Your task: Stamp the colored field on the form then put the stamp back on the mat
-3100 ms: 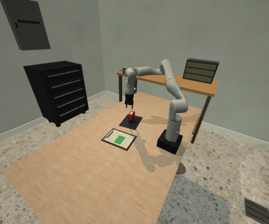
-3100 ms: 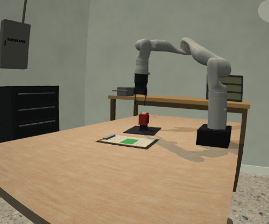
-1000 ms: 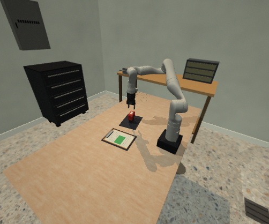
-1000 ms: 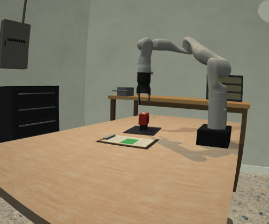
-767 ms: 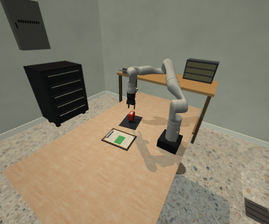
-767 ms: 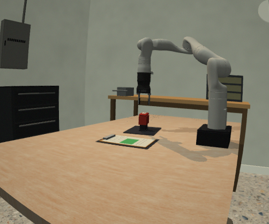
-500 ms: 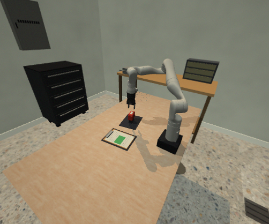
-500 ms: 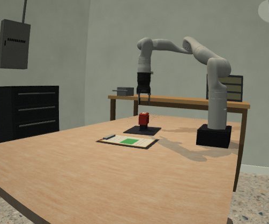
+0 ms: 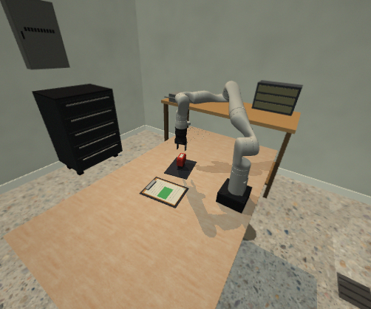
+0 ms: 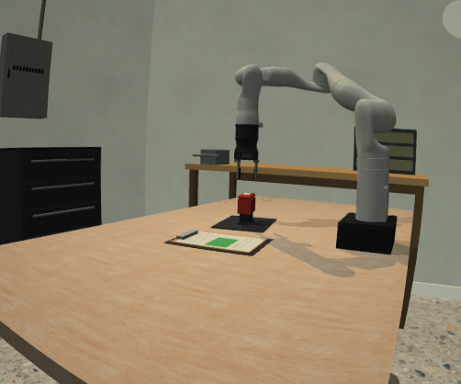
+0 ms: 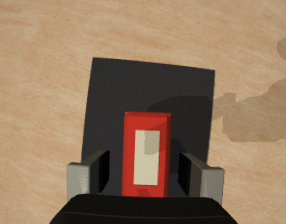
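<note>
A red stamp (image 9: 181, 160) with a white label on top stands upright on a black mat (image 9: 180, 168). It also shows in the exterior view (image 10: 246, 204) and in the wrist view (image 11: 147, 155). My gripper (image 9: 180, 146) (image 10: 247, 175) hangs open straight above the stamp, a short gap over its top. In the wrist view the two fingers stand either side of the stamp, apart from it. The form on a clipboard (image 9: 163, 191) lies in front of the mat, with a green field (image 9: 165, 192) in its middle (image 10: 222, 242).
The arm's black base (image 9: 233, 199) stands on the table to the right of the form. A side table (image 9: 231, 111) with a slatted box (image 9: 276, 97) is behind. A black drawer chest (image 9: 77, 126) stands at the left wall.
</note>
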Action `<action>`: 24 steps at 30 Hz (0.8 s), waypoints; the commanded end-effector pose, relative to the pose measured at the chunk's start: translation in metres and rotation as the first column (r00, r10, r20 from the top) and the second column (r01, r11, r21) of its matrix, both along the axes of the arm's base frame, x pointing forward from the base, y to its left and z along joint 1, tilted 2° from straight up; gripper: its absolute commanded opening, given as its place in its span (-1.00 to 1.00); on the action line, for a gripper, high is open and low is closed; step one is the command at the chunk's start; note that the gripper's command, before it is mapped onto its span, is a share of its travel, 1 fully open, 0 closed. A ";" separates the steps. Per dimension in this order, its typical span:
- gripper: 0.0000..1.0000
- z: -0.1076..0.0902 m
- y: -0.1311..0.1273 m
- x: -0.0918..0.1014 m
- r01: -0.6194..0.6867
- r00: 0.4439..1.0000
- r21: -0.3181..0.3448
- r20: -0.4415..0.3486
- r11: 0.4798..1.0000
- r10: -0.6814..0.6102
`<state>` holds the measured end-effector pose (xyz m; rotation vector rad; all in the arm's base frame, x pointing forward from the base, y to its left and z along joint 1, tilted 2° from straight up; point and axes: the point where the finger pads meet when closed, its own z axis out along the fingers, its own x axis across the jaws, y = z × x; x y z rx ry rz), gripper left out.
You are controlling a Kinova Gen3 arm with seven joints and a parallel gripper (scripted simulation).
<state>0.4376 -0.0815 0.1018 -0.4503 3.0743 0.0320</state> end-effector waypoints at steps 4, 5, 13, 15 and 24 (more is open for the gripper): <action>1.00 -0.020 0.000 -0.002 0.005 1.000 -0.001 -0.003 1.000 -0.005; 1.00 -0.023 0.000 -0.001 0.005 1.000 -0.001 -0.003 1.000 -0.005; 1.00 -0.027 0.000 -0.001 0.006 1.000 -0.001 -0.003 1.000 -0.006; 1.00 -0.027 0.000 -0.001 0.006 1.000 -0.001 -0.003 1.000 -0.006; 1.00 -0.027 0.000 -0.001 0.006 1.000 -0.001 -0.003 1.000 -0.006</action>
